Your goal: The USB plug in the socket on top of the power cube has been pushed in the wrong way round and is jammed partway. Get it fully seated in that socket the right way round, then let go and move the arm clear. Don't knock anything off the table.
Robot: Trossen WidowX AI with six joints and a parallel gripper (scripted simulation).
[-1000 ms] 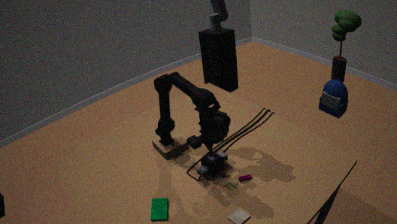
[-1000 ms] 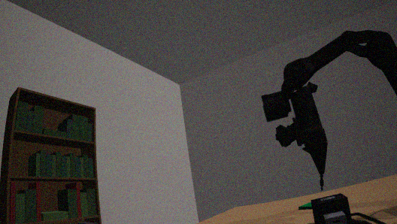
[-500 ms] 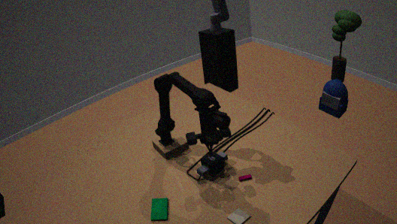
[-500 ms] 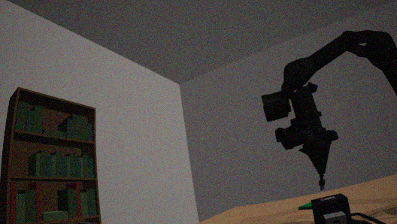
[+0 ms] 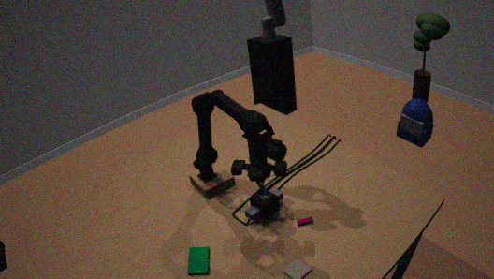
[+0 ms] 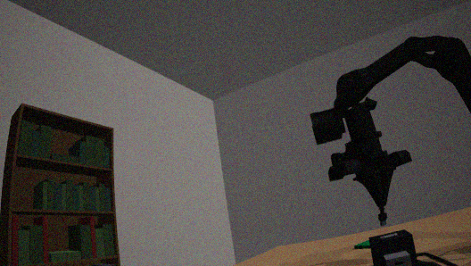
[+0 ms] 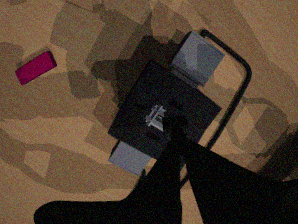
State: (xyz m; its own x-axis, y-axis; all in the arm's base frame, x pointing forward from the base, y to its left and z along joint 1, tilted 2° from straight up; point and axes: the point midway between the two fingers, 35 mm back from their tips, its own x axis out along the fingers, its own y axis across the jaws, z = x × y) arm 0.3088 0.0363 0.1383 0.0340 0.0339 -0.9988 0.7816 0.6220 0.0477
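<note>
The black power cube (image 5: 265,206) (image 6: 393,246) (image 7: 150,86) stands on the table, with grey plugs on two sides. My gripper (image 5: 262,182) (image 6: 382,208) (image 7: 180,147) points down above it, shut on the small dark USB plug (image 6: 383,219) (image 7: 175,123). In the exterior view the plug hangs upright with its lighter tip down, and a gap shows between it and the cube's top. In the wrist view pale metal shows beside the dark plug body over the cube's top; socket and plug tip are hard to tell apart there. Which way round the plug faces is too dark to tell.
Black cables run from the cube's side plugs, one looping close beside it. A magenta block (image 5: 305,221) (image 7: 36,68) lies near the cube. A green block (image 5: 198,260) (image 6: 364,245) and a pale tile (image 5: 297,270) lie farther off. A dark box (image 5: 272,75) shows behind the arm.
</note>
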